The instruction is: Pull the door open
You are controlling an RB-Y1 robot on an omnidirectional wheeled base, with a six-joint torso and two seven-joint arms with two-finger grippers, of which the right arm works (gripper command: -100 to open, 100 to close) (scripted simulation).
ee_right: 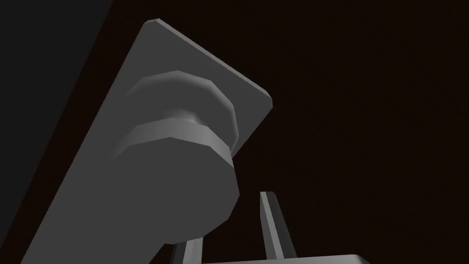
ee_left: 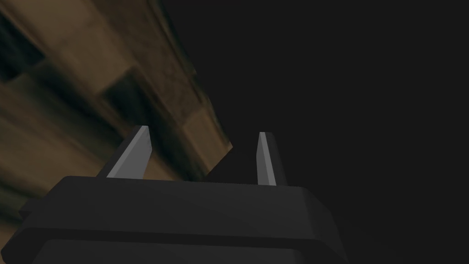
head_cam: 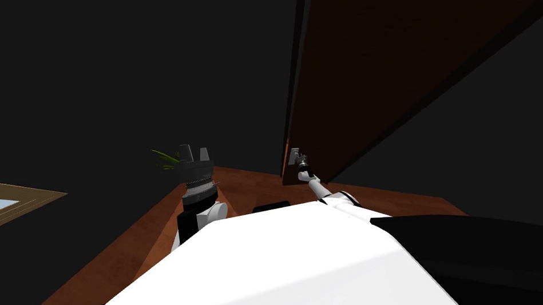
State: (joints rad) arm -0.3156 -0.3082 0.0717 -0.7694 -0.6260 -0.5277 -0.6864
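Dark brown door (head_cam: 387, 62) at far right, grey knob (ee_right: 183, 183) on plate at its near edge, right tool (head_cam: 303, 160) at the knob, grip cannot tell, left tool (head_cam: 194, 148) raised at left, blades spread, reddish floor (head_cam: 249, 186).

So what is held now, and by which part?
Left end effector: nothing. Right end effector is at the round grey door knob; a grip cannot be told.

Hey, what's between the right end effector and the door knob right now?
Nothing. In the right wrist view the knob overlaps the right end effector, with no gap showing. The head view also puts it at the knob, by the door's edge.
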